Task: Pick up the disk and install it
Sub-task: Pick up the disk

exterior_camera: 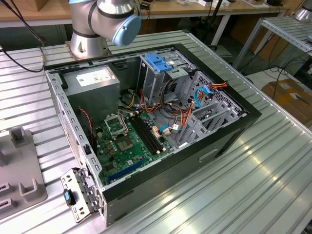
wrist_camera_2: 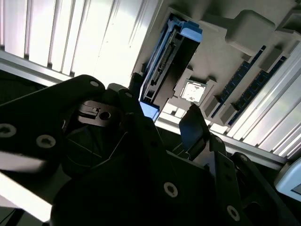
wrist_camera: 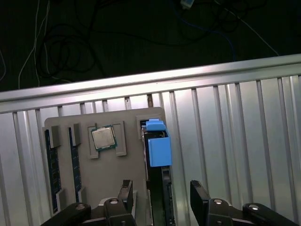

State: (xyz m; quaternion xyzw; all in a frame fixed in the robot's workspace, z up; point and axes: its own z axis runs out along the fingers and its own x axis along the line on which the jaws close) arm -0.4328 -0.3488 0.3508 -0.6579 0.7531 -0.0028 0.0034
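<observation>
Seeing the disk (wrist_camera: 158,151) parked on edge in a slot of the grey holder tray (wrist_camera: 127,165), flat on the ribbed aluminium table (wrist_camera: 235,132). Blue rail frame on top, dark drive body under it. Confirmed in the second wrist view too (wrist_camera_2: 165,61): on edge, blue frame along the side.

Looking down past the gripper (wrist_camera: 162,200) in both wrist views (wrist_camera_2: 163,106): part open, one black finger (wrist_camera: 125,192) on either side of the disk, clear gap both sides, no contact. Holding nothing.

Can't read any writing on the disk: label face turned edge-on to both wrist cameras.

Also in the tray: processor chip (wrist_camera: 103,137) in a square pocket beside the disk slot, metal lid up, markings too faint to read. Past that, two memory sticks (wrist_camera: 51,165) on edge in their slots.

In the exterior view: open computer case (exterior_camera: 219,146) lying on the table, green motherboard (exterior_camera: 124,141) on its floor. Grey power supply (exterior_camera: 90,83) in the far corner with a white label, print too small to read. Light-blue bracket (exterior_camera: 160,62) sitting on top of the drive cage (exterior_camera: 156,85), with red, orange and blue cables (exterior_camera: 185,112) just beside it. Arm base (exterior_camera: 90,39) just beyond the power-supply corner.
</observation>
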